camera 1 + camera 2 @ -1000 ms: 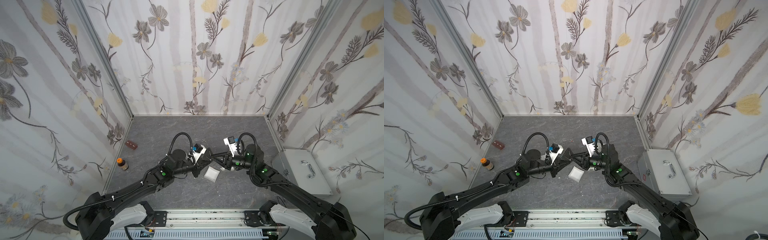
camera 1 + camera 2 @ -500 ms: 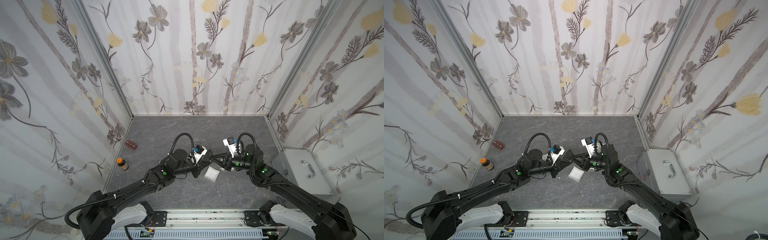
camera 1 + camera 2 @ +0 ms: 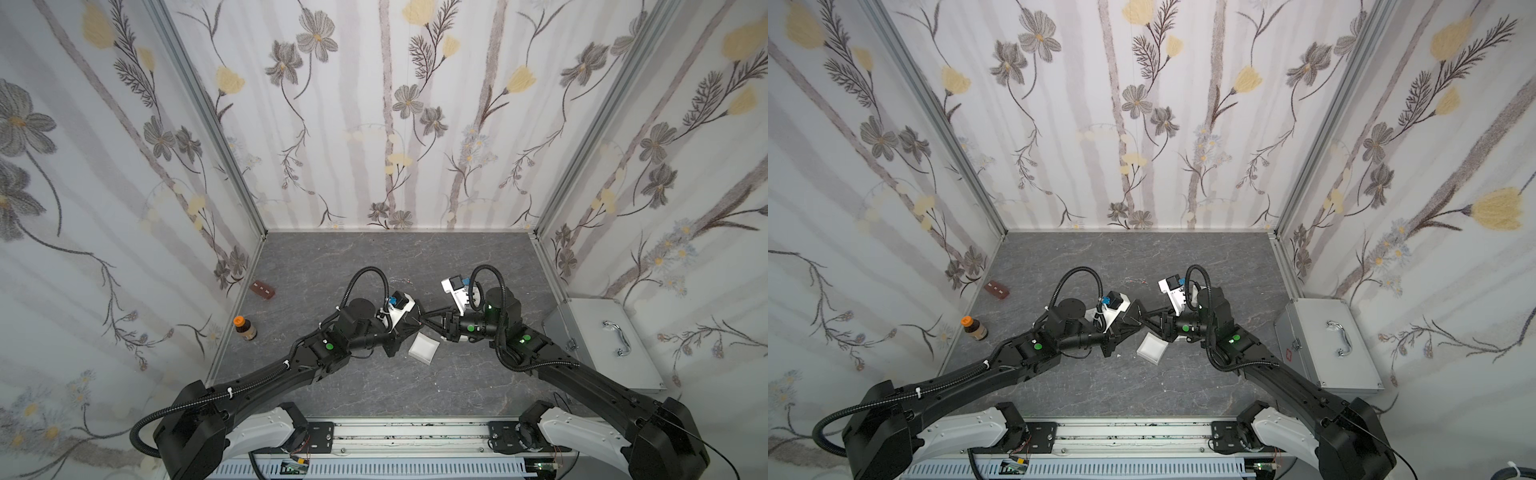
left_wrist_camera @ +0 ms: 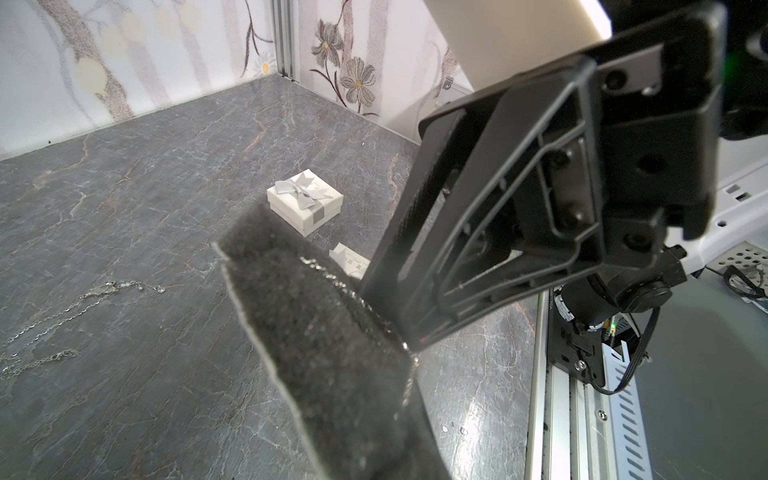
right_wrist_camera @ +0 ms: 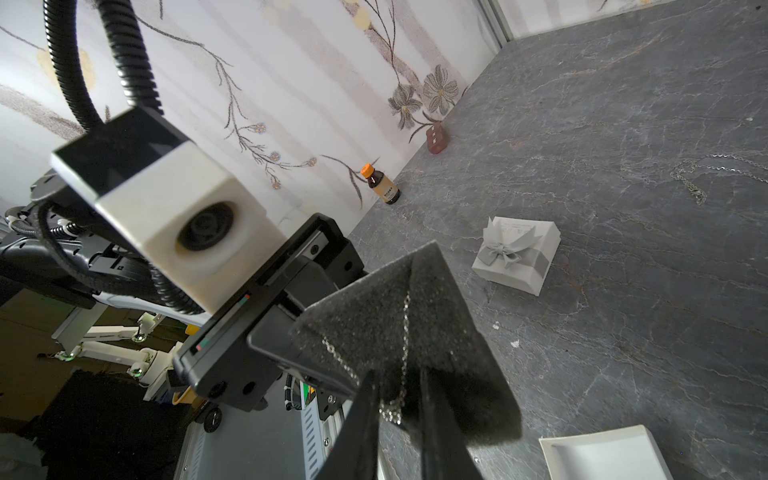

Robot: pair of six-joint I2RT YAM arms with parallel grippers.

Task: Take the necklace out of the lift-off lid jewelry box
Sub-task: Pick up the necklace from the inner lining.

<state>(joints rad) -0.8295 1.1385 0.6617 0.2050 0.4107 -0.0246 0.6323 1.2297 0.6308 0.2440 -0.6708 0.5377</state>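
The left gripper (image 3: 412,322) has its fingers clamped on a dark foam insert (image 5: 386,316) raised off the tabletop (image 3: 374,257), and the necklace (image 5: 405,328) is draped across that foam. The open box base (image 3: 424,348) lies just at 6 o'clock of it in both top views. The right gripper (image 5: 397,374) holds its fingers narrowly apart astride the chain, while the bow-topped lid (image 5: 515,257) rests on the tabletop and a loose chain (image 4: 111,285) lies at 12 o'clock of the grippers
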